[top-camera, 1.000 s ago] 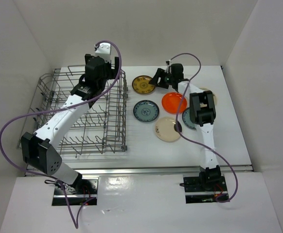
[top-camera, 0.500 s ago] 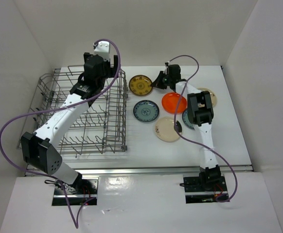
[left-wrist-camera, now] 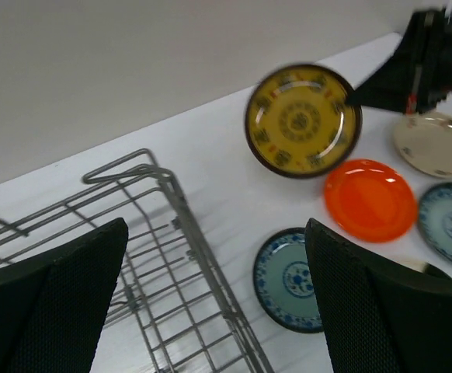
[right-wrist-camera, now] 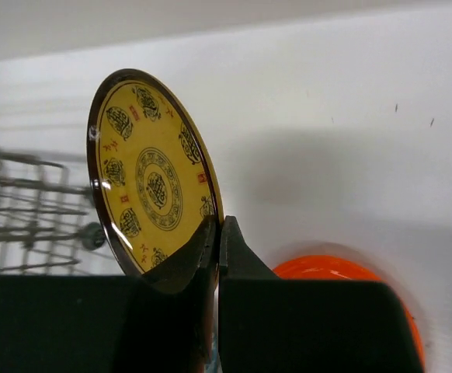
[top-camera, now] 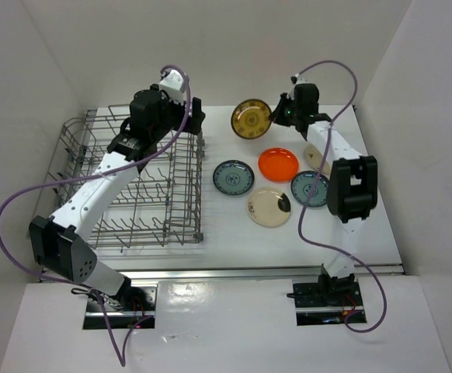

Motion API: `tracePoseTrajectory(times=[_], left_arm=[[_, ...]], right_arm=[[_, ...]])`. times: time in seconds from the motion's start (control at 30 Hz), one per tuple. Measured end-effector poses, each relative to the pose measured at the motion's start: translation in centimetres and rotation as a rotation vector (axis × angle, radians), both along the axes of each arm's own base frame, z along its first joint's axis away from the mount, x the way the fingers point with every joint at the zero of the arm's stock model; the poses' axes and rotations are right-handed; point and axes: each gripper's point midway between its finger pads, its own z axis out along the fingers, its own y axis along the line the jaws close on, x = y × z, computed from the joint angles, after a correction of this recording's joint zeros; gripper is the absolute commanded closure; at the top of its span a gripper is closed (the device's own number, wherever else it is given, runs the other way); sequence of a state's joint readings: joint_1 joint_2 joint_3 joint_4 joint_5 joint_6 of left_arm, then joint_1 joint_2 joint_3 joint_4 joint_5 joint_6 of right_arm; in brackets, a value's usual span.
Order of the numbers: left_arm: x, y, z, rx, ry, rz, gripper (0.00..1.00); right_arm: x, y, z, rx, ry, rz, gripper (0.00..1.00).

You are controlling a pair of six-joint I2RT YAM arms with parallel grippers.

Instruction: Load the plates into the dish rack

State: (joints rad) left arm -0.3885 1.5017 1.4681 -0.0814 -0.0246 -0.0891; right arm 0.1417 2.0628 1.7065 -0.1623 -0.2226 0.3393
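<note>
Moved: dark gold patterned plate (top-camera: 252,119), now lifted off surface
Right fingers (right-wrist-camera: 240,260): clamped on its rim
Left fingers (left-wrist-camera: 55,303): spread apart, dish rack (left-wrist-camera: 125,167) beneath

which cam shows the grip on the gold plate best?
Right wrist: the gold plate is close up, standing on edge, its lower rim pinched by the right gripper. Left wrist shows the plate's whole face, slightly blurred, with the grip hard to read. Top view shows it small.

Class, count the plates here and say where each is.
6. The right gripper holds the gold plate on edge; the orange plate, two blue-and-white plates and two beige plates lie on the table, one beige partly behind the right arm.
</note>
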Motion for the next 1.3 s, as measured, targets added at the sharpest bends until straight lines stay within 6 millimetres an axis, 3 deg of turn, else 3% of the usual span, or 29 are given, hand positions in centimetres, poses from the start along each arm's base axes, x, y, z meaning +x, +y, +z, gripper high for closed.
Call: tracePoseTrajectory(times=[0.1, 0.2, 0.27, 0.33, 0.47, 0.7, 0.83, 1.0, 1.13, 1.17, 1.23, 1.3], left_arm=[[-1.9, -1.5, 1.0, -0.029, -0.013, -0.120, 0.00], [-3.8, -3.3, 2.7, -0.065, -0.044, -0.254, 0.00], [-4.9, -4.5, 3.5, -0.091, -0.056, -0.342, 0.00], [-5.8, -5.4, 3.8, -0.106, -0.058, -0.413, 0.00], [-6.4, -6.1, 3.7, -0.115, -0.050, -0.467, 0.00], [-5.3, -6.2, 2.3, -0.124, -0.012, -0.438, 0.00], [-5.2, -6.1, 2.3, -0.124, -0.009, -0.424, 0.11], [-4.5, -6.0, 2.1, -0.120, 0.001, -0.402, 0.20], [-4.6, -6.5, 2.2, -0.140, 0.016, -0.422, 0.60], [-4.8, -6.7, 2.4, -0.145, 0.016, -0.433, 0.84], [-5.2, -6.9, 2.5, -0.153, 0.025, -0.449, 0.98], [-5.5, -7.0, 2.9, -0.171, 0.030, -0.468, 1.00]], right_arm=[[-1.9, 0.4, 8.2, -0.024, -0.168, 0.026, 1.00], [-5.1, 2.6, 16.0, -0.032, -0.351, 0.092, 1.00], [-7.6, 4.3, 19.5, -0.028, -0.443, 0.146, 1.00], [-10.3, 5.9, 21.5, -0.017, -0.501, 0.208, 1.00], [-13.6, 7.1, 21.9, -0.007, -0.523, 0.290, 1.00], [-14.8, 8.0, 20.7, -0.020, -0.505, 0.337, 1.00], [-16.5, 8.4, 20.7, -0.009, -0.510, 0.380, 1.00], [-19.1, 8.8, 23.1, 0.010, -0.569, 0.429, 1.00], [-20.5, 8.5, 24.8, 0.002, -0.628, 0.447, 1.00], [-20.7, 8.4, 25.0, -0.002, -0.637, 0.447, 1.00], [-20.5, 7.8, 25.0, -0.037, -0.657, 0.435, 1.00], [-20.1, 7.4, 24.7, -0.062, -0.661, 0.424, 1.00]])
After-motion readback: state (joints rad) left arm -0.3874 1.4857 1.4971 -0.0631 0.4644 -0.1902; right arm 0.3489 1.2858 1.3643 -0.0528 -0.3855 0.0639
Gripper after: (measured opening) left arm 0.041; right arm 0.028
